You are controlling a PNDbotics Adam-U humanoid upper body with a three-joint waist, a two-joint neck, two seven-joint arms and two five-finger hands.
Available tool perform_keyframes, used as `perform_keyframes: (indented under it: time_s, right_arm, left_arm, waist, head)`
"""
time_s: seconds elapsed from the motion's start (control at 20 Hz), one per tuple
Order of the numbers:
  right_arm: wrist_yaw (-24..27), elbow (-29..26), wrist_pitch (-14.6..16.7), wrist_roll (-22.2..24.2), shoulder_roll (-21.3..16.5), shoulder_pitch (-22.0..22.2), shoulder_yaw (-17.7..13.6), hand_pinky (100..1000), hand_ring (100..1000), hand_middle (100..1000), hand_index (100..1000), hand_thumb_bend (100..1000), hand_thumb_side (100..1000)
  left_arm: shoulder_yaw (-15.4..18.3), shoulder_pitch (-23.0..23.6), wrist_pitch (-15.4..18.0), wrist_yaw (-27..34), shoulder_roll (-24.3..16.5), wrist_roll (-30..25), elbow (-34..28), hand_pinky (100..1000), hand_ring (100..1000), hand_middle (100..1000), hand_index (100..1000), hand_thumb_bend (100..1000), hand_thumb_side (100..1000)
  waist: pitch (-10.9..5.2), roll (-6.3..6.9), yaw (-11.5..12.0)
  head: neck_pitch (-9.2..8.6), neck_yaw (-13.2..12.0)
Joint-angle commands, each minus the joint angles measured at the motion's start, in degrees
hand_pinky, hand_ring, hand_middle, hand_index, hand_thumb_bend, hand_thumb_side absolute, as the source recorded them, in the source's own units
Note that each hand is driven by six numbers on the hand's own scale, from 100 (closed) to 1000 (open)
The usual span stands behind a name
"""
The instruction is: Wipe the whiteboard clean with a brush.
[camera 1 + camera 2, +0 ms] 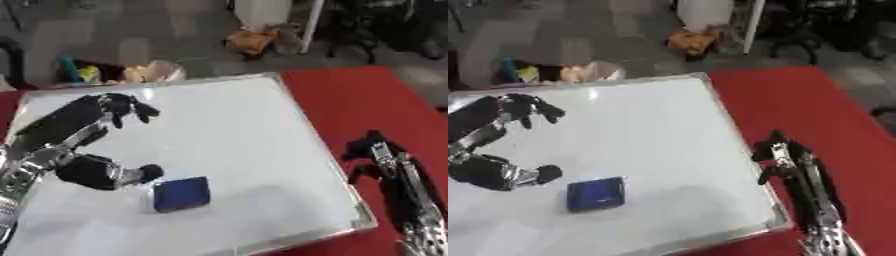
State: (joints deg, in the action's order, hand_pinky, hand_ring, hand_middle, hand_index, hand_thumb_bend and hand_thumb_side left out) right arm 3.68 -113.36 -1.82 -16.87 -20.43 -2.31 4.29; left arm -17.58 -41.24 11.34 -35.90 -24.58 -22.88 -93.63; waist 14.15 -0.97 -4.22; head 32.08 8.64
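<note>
A whiteboard (236, 125) with a silver frame lies flat on the red table, its surface white with no marks that I can make out. A dark blue brush block (181, 194) rests on the board near its front left. My left hand (83, 130) hovers over the board's left side, fingers spread and relaxed, thumb tip (149, 173) just left of the brush and apart from it. My right hand (394, 172) hovers at the lower right over the red cloth beside the board's frame, fingers up and relaxed, holding nothing.
The red tablecloth (367, 105) stretches to the right of the board. Beyond the table's far edge, the floor holds a bin with coloured items (114, 72), a brown bag (249, 41) and a white post (311, 25).
</note>
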Motion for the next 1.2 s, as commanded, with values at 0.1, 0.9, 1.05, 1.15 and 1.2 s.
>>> perform_keyframes:
  time_s: [0.1,0.9,1.05,1.15,1.2]
  right_arm:
    - [0.29,-1.23,0.10,0.15,-0.89,-0.39,-0.16,313,584,493,600,100,839]
    - [0.41,-1.23,0.07,0.32,-0.73,-0.46,-0.02,314,585,493,600,100,840]
    - [0.42,-1.23,0.08,0.39,-0.72,-0.52,0.01,314,585,493,600,100,840]
    - [0.44,-1.23,0.09,0.39,-0.70,-0.55,0.02,314,585,493,600,100,840]
    - [0.45,-1.23,0.10,0.42,-0.71,-0.56,0.05,314,585,493,600,100,841]
  left_arm:
    - [-0.29,-1.66,0.34,-0.51,0.13,0.30,0.52,567,814,650,848,585,736]
    - [-1.32,-3.50,0.63,-1.22,1.90,0.55,4.74,555,812,644,836,625,707]
    - [-1.76,-3.63,0.77,-1.18,2.27,0.31,5.75,553,815,644,835,632,701]
    - [-1.98,-3.76,0.72,-1.12,2.54,0.17,6.42,552,816,643,833,637,694]
    - [-2.07,-3.83,0.67,-1.19,2.66,0.17,6.71,552,815,642,832,642,689]
  waist:
    - [-0.83,-0.19,-0.06]
    - [-0.74,-0.31,-0.24]
    - [-0.70,-0.30,-0.39]
    - [-0.66,-0.33,-0.47]
    - [-0.67,-0.34,-0.50]
  head:
    - [-0.75,-0.02]
    - [-0.87,-0.28]
    - [-1.01,-0.22]
    - [-1.07,-0.09]
    - [-1.05,-0.10]
